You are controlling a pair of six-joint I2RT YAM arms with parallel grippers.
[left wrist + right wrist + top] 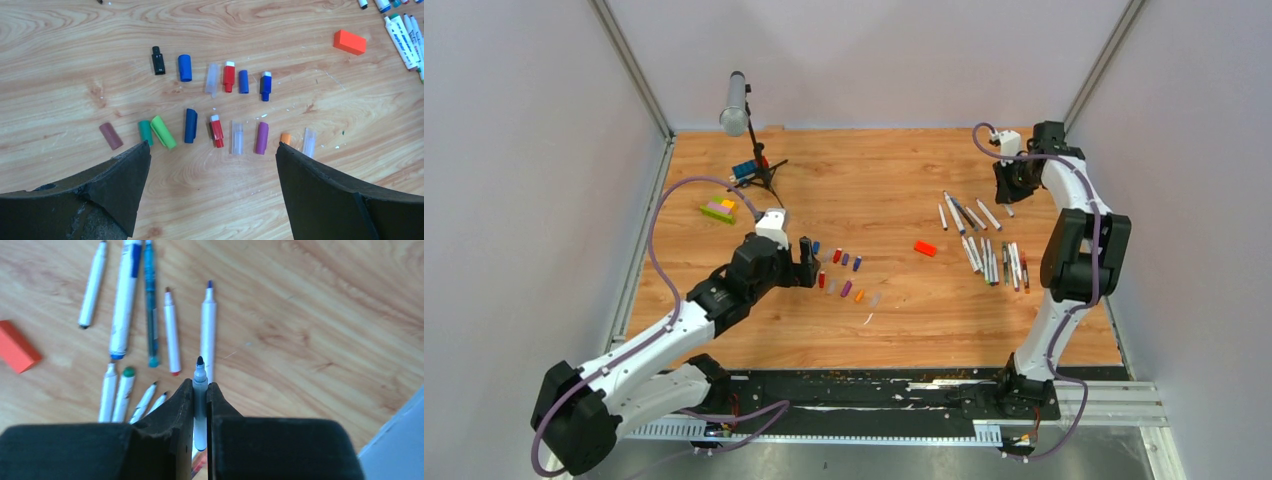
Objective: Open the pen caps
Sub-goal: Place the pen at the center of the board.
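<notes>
Your right hand (200, 387) clamps a pen (200, 371) just behind its tip; expect it light, stiff, slippery. Your left hand (212, 152) hangs spread and empty, pen caps (261, 138) loose on the table (75, 60) at 12 o'clock

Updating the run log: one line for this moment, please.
left fingers: open, empty, above caps | right fingers: shut on pen | other pens: lying on table

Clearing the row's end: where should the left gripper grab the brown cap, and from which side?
Probably across its middle, straight down from above. The brown cap lies flat at the row's end, apart from the teal cap, so the open left gripper can set a finger along each long side.
</notes>
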